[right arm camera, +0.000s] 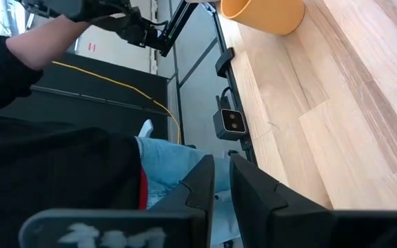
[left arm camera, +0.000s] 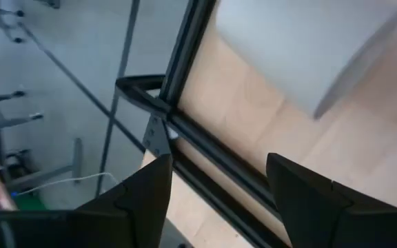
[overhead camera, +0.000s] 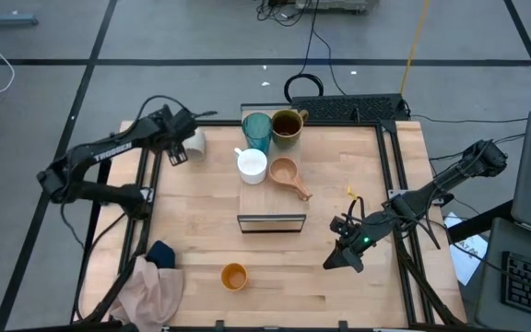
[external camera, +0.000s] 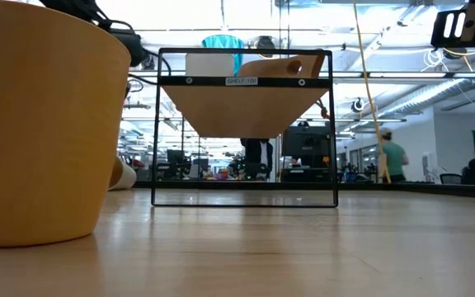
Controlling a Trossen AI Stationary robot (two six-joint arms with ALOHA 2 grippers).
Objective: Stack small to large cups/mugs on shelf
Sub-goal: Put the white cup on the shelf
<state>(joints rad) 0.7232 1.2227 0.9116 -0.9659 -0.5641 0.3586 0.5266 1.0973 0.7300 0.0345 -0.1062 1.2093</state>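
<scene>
Cups on shelf (overhead camera: pixel 270 198): four.
Cups on bench (overhead camera: pixel 339 277): two.
Left pincer (overhead camera: pixel 179 152): wide, beside small beige cup (overhead camera: pixel 193 142).
Right pincer (overhead camera: pixel 336 263): narrow, empty.

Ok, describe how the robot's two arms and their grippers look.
Both are dark, slim, jointed arms. The left arm carries white lettering along one link; the right arm shows a small green light near its wrist. The left gripper and right gripper have two flat, angular black fingers.

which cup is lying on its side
The small beige cup by the left gripper, off the shelf; the other cups stand upright.
</scene>
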